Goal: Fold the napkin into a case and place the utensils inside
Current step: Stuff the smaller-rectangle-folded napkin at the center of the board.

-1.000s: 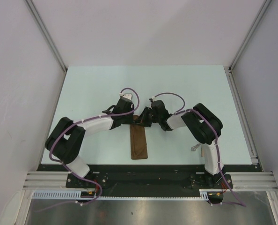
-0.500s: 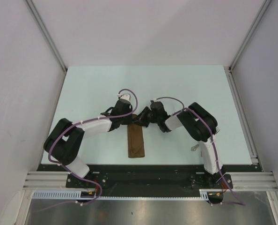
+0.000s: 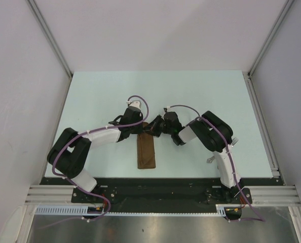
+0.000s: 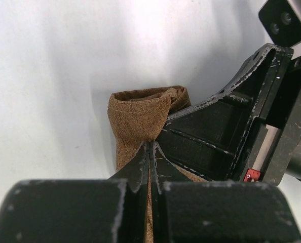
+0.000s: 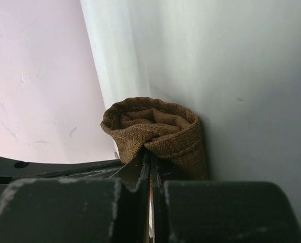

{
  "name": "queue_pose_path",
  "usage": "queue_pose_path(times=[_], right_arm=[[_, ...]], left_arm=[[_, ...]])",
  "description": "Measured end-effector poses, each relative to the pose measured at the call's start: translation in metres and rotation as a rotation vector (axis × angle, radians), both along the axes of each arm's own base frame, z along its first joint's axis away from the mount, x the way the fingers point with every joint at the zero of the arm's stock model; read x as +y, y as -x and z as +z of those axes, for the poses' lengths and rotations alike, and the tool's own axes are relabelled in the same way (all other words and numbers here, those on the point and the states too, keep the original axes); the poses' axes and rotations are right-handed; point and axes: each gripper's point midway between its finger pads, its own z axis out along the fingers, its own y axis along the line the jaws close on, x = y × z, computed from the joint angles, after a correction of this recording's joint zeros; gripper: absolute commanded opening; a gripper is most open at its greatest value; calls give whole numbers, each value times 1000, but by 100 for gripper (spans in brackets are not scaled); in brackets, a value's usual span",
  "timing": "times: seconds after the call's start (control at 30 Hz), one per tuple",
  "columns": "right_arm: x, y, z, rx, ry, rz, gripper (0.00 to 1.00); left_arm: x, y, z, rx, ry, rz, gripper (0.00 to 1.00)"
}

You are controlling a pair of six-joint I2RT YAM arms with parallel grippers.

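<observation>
On the table [image 3: 100, 96] seen from above, the napkin [image 3: 146, 152] lies as a narrow folded strip, with the left gripper [image 3: 143, 132] and right gripper [image 3: 153, 130] meeting at its far end. One of the utensils [image 3: 210, 160] shows by the right arm. The left wrist view shows the jaws pressed together, pinching the cloth's edge; the right wrist view shows the same grip on the rolled end.

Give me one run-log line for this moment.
napkin: folded narrow strip | left claw: shut on napkin far end | right claw: shut on same end | utensils: apart, not inside
</observation>
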Motion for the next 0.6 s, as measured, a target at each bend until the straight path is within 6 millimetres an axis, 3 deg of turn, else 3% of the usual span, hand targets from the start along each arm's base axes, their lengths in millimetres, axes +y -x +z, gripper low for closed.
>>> queue_pose_path(times=[0.6], right_arm=[[-4, -5, 4, -73, -16, -36, 0]], left_arm=[[-4, 0, 3, 8, 23, -20, 0]])
